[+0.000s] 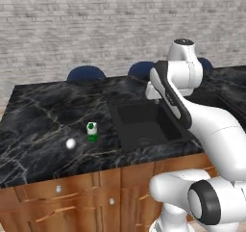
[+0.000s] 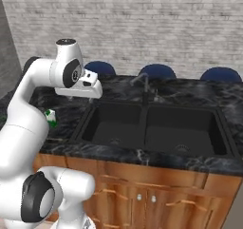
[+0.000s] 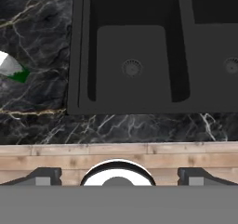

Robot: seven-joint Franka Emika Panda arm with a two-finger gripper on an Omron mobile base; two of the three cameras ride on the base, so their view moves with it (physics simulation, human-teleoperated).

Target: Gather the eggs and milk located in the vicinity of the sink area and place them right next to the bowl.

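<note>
Marble counter point(image 1: 38, 110): milk point(image 1: 92, 131), egg point(image 1: 70, 143) left of sink point(image 1: 144, 122); fingers probably apart.

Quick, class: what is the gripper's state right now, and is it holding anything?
Gripper: open, holding nothing; it hangs over the counter's front edge before the sink.

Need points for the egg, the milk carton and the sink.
egg point(image 1: 70, 143), left base view, middle of its white shell.
milk carton point(image 1: 92, 131), left base view, front face where white meets green.
sink point(image 3: 131, 67), hand view, drain of the nearer basin.
</note>
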